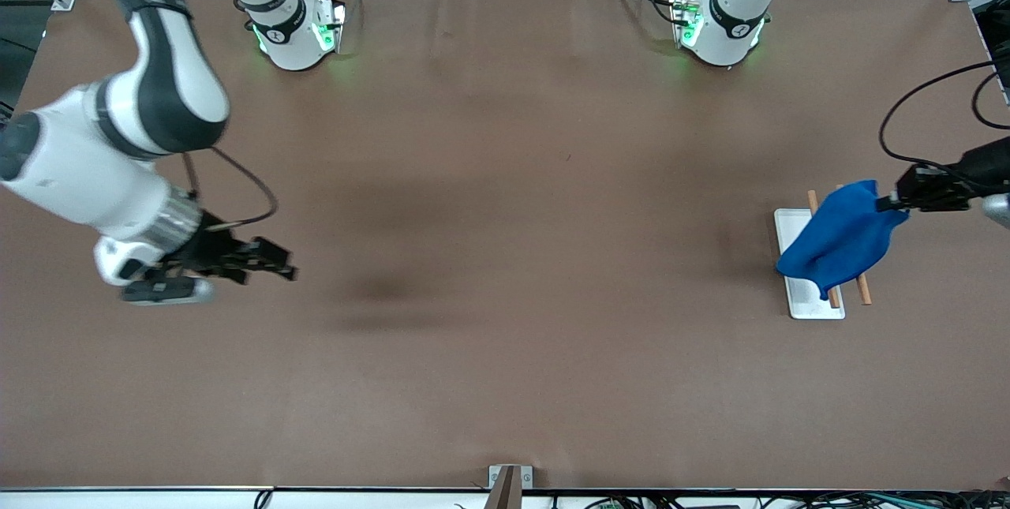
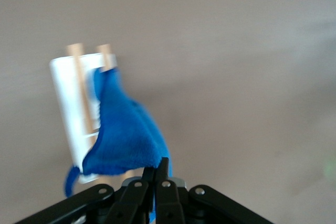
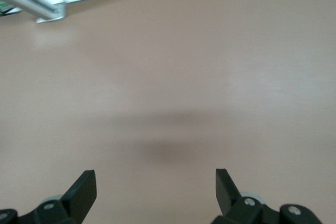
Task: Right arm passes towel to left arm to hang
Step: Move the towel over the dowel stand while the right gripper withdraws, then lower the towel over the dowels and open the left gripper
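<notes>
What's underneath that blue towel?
Under the towel, held by the left pincer, are two wooden rods over a white base; their middles are covered.

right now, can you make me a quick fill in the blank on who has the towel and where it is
1. The blue towel is pinched by the ____ gripper.
2. The towel hangs over a white rack with two ____ bars.
3. The right gripper, over bare table at its own arm's end, has its fingers ____.

Missing words: left; wooden; open
</notes>
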You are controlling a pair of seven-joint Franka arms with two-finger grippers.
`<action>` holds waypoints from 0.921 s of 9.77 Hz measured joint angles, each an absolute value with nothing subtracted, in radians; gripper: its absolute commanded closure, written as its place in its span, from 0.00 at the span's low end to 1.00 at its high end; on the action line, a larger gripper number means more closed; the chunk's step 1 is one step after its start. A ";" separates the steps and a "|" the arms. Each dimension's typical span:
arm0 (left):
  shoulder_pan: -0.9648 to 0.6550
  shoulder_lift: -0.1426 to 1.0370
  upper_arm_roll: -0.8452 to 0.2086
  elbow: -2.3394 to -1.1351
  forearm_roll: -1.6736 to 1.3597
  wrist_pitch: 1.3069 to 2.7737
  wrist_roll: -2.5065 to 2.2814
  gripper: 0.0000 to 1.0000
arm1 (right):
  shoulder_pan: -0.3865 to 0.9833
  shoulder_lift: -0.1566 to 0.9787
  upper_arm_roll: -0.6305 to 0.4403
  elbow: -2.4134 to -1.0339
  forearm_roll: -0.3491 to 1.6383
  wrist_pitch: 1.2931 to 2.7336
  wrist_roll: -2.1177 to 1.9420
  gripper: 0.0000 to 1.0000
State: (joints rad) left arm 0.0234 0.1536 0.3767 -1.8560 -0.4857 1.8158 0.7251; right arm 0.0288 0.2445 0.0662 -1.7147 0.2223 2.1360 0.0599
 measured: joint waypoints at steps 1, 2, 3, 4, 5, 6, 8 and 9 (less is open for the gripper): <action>0.025 0.172 0.426 -1.854 -0.473 1.832 0.740 1.00 | 0.027 0.219 0.011 -1.713 0.180 2.105 0.060 0.00; 0.027 0.184 0.465 -1.847 -0.447 1.846 0.776 1.00 | 0.025 0.189 -0.037 -1.711 0.138 2.059 0.060 0.00; 0.028 0.195 0.484 -1.834 -0.409 1.855 0.811 1.00 | 0.025 0.153 -0.074 -1.709 0.114 2.002 0.060 0.00; 0.028 0.211 0.497 -1.817 -0.383 1.865 0.834 0.98 | 0.024 0.109 -0.105 -1.707 0.108 1.938 0.060 0.00; 0.028 0.232 0.503 -1.807 -0.372 1.880 0.844 0.94 | 0.024 0.063 -0.128 -1.703 0.102 1.872 0.060 0.00; 0.027 0.256 0.504 -1.804 -0.370 1.897 0.846 0.91 | 0.024 0.022 -0.150 -1.686 0.098 1.788 0.060 0.00; 0.025 0.298 0.503 -1.802 -0.370 1.919 0.847 0.00 | 0.024 -0.014 -0.183 -1.594 0.090 1.616 0.063 0.00; 0.024 0.307 0.503 -1.798 -0.370 1.930 0.847 0.00 | 0.024 -0.016 -0.194 -1.546 0.086 1.556 0.067 0.00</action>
